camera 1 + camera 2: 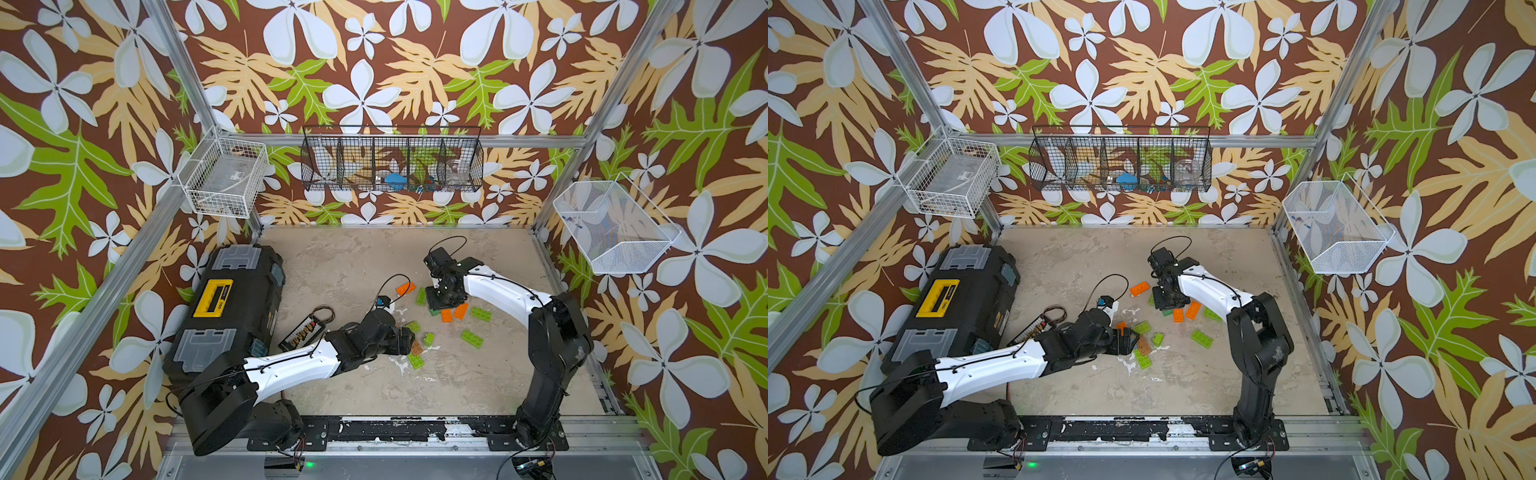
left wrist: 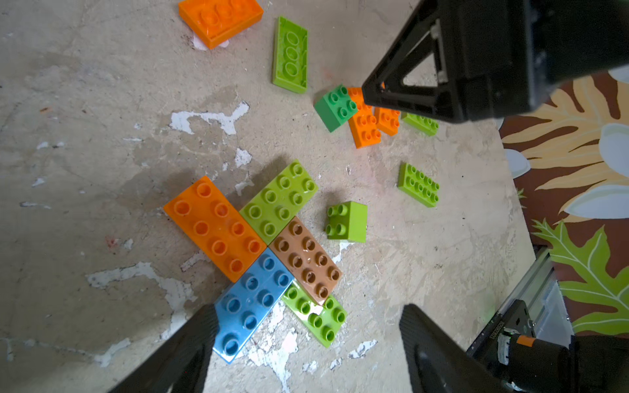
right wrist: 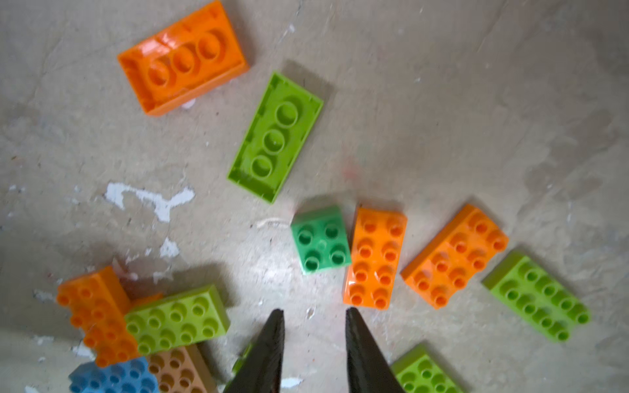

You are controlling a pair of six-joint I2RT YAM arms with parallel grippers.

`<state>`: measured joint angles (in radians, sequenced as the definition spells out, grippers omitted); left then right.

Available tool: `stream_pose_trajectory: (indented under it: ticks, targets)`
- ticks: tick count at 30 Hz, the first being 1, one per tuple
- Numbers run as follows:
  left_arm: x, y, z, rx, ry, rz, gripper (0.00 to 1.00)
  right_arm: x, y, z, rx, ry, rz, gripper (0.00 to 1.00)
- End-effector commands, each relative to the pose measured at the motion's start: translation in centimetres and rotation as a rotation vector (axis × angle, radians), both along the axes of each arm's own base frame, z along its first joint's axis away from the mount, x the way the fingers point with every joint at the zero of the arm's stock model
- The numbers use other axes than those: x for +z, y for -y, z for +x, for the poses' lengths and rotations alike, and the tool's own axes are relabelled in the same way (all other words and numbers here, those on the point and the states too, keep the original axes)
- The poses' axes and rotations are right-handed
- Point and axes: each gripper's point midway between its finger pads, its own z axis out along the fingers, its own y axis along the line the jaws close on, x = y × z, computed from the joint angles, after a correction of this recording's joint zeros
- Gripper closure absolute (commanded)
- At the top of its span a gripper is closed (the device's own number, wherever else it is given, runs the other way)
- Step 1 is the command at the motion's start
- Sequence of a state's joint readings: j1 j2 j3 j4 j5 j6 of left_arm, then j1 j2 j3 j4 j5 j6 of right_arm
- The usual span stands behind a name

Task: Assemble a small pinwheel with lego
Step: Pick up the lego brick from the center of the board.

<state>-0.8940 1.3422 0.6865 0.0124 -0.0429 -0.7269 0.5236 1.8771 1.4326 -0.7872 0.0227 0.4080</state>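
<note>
just beyond right claw: dark-green brick

surface: scuffed beige tabletop | on it: lego bricks, toolbox, wired board

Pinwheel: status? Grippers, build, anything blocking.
Left gripper open, above pinwheel. Right gripper open, empty, over loose bricks. Four bricks meet in cross: orange, lime, brown, blue. Small lime brick close beside, not touching.

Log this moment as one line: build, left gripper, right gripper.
build: pinwheel, four bricks in a cross | left gripper: open, empty, over pinwheel | right gripper: open, empty, near dark green brick
</note>
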Motion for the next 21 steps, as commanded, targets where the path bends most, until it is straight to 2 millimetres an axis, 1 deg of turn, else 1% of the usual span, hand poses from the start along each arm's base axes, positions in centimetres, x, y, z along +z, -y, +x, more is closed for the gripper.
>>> stream_pose_trajectory:
  ticks: [1, 3, 7, 10, 15, 21]
  targets:
    - [0.3, 0.5, 0.5, -0.022, -0.006, -0.043, 0.12, -0.6, 0.0, 0.3, 0.058, -0.034, -0.014, 0.63]
    - [0.3, 0.4, 1.0, -0.022, -0.008, -0.049, 0.12, -1.1, -0.1, 0.6, 0.075, -0.051, -0.002, 0.62]
    - [0.6, 0.6, 1.8, -0.024, -0.007, -0.053, 0.12, -1.9, -0.2, 1.0, 0.078, -0.077, 0.01, 0.62]
    - [0.7, 0.9, 1.9, -0.029, -0.005, -0.057, 0.12, -2.4, -0.1, 1.3, 0.083, -0.086, -0.007, 0.61]
    - [0.4, 0.6, 1.8, -0.027, -0.01, -0.052, 0.12, -3.4, -0.4, 1.2, 0.092, -0.115, -0.006, 0.61]
    - [0.3, 0.3, 1.6, -0.019, -0.011, -0.051, 0.12, -4.4, 0.3, 1.1, 0.086, -0.136, -0.05, 0.61]
